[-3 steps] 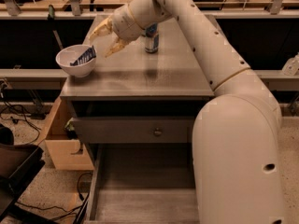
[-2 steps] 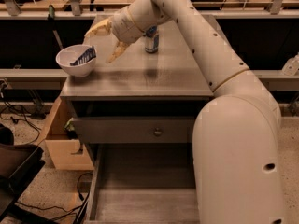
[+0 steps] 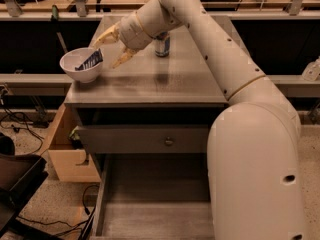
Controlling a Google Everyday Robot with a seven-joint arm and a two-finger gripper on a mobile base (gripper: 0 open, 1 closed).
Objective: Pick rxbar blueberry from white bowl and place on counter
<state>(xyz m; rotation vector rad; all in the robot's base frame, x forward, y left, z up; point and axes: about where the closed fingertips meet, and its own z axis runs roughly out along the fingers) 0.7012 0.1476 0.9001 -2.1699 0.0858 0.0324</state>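
Observation:
The rxbar blueberry (image 3: 89, 61), a dark navy bar, leans tilted inside the white bowl (image 3: 75, 73), one end poking over the rim. The bowl stands at the left edge of the grey counter (image 3: 150, 81). My gripper (image 3: 111, 48) hovers just right of the bowl, above the counter, its two pale fingers spread apart and open, with nothing between them. One finger (image 3: 104, 36) points toward the bowl's far rim, the other (image 3: 122, 59) hangs lower to the right.
A drink can (image 3: 162, 45) stands on the counter behind my wrist, partly hidden by the arm. Below the top is a drawer with a round knob (image 3: 169, 141). A wooden box (image 3: 62, 151) sits on the floor at left, amid cables.
The gripper has barely moved, fingers still spread. The bar and bowl have not moved.

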